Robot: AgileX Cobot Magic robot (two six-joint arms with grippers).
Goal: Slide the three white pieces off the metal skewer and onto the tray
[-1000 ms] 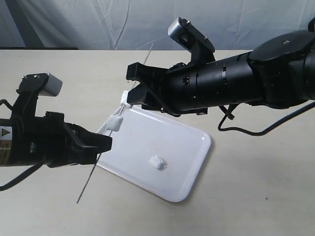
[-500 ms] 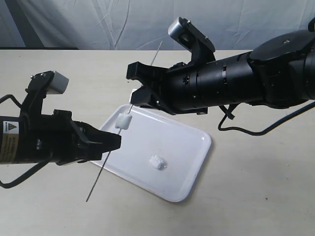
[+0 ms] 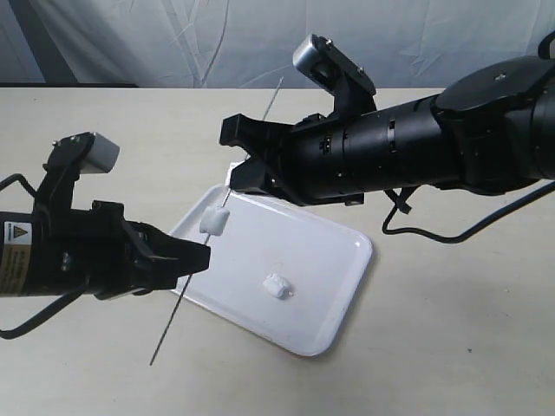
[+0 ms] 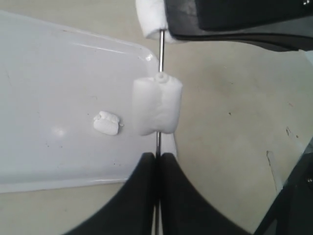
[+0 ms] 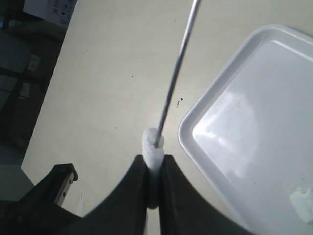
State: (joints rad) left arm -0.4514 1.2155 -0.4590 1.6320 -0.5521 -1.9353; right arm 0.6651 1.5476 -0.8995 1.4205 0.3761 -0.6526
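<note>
Metal skewer [image 4: 160, 54] is clenched in our left pincer [image 4: 157, 159], slanting over the tray's [image 3: 334, 260] left edge; our right pincer [image 5: 154, 164] grips the far white piece [image 5: 152, 144]. We should pull straight along the skewer, left grip firm

Right hand [image 5: 153, 164] pinches 1 white piece [image 5: 152, 142] on the skewer [image 5: 177, 73].
</note>
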